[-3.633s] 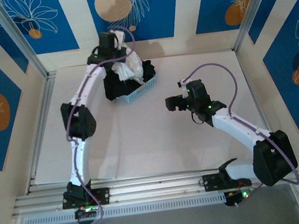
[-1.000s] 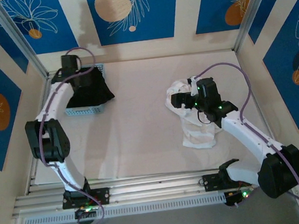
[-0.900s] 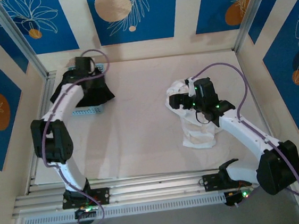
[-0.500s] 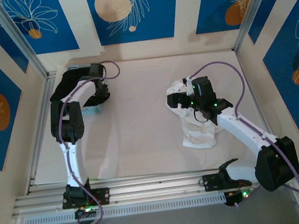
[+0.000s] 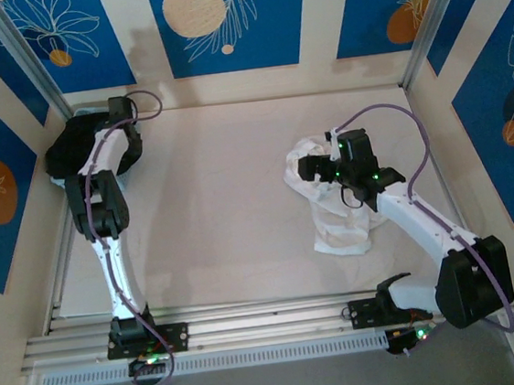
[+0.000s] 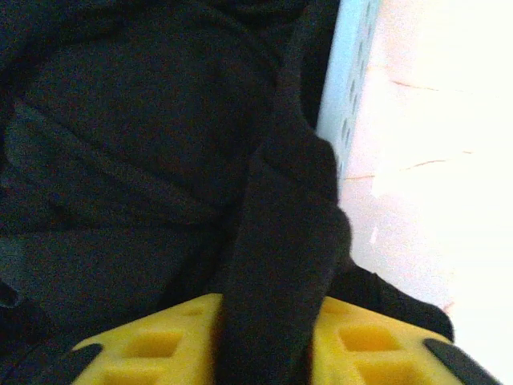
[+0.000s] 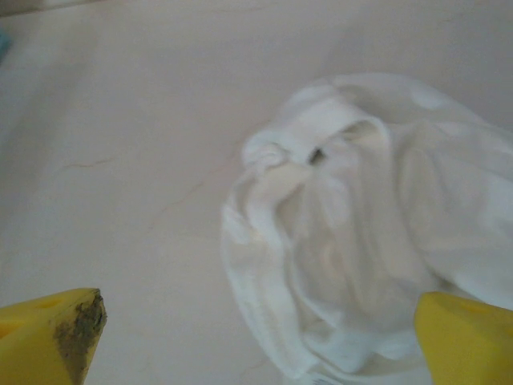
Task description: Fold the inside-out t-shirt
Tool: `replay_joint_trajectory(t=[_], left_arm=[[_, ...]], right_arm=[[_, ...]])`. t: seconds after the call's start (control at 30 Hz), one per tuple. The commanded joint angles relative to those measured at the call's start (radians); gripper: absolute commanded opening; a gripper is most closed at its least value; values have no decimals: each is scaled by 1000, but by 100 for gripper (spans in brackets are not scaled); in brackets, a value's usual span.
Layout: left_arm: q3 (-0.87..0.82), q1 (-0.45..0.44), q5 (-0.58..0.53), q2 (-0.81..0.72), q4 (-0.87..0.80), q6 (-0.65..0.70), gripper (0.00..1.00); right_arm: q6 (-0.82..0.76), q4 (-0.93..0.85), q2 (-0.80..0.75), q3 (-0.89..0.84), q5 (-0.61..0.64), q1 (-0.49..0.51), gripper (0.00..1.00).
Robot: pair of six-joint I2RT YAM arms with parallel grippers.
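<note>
Hovering wide open over the crumpled shirt at mid-right, the right gripper risks pinching a bunched double layer and dragging it. Far left, the left gripper, clamped on the black garment, could tug the basket along.

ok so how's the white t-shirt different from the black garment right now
Place: the white t-shirt lies on the open table at the right; the black garment is bunched in the far left corner in a light blue basket.
Hold: a fold of the black garment runs between the left gripper fingers; the white t-shirt lies free under the open right gripper.
Both are crumpled soft cloth.
</note>
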Motion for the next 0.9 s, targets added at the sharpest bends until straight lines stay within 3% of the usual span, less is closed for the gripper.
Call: replay_joint_trajectory(t=[0.0, 0.17, 0.23, 0.3, 0.43, 0.5, 0.63, 0.87], left_arm=[[83, 5, 22, 16, -59, -44, 36], [146, -44, 95, -47, -91, -103, 59], [110, -79, 140, -112, -70, -128, 65], [30, -122, 189, -196, -17, -165, 70], [-221, -234, 296, -386, 134, -259, 72], [-381, -301, 418, -480, 246, -316, 71], [-670, -445, 712, -554, 558, -446, 77], [-583, -579, 905, -337, 635, -535, 80]], right_arm=[[-5, -75, 58, 42, 104, -45, 99], [3, -158, 201, 97, 102, -98, 94], [5, -146, 265, 109, 19, -94, 91], [7, -123, 351, 134, -79, -85, 81], [-13, -144, 425, 214, -101, -58, 23], [-38, -145, 339, 204, -91, -35, 11], [-43, -78, 91, 129, -252, -26, 6], [-4, -71, 15, 108, -347, -43, 5]])
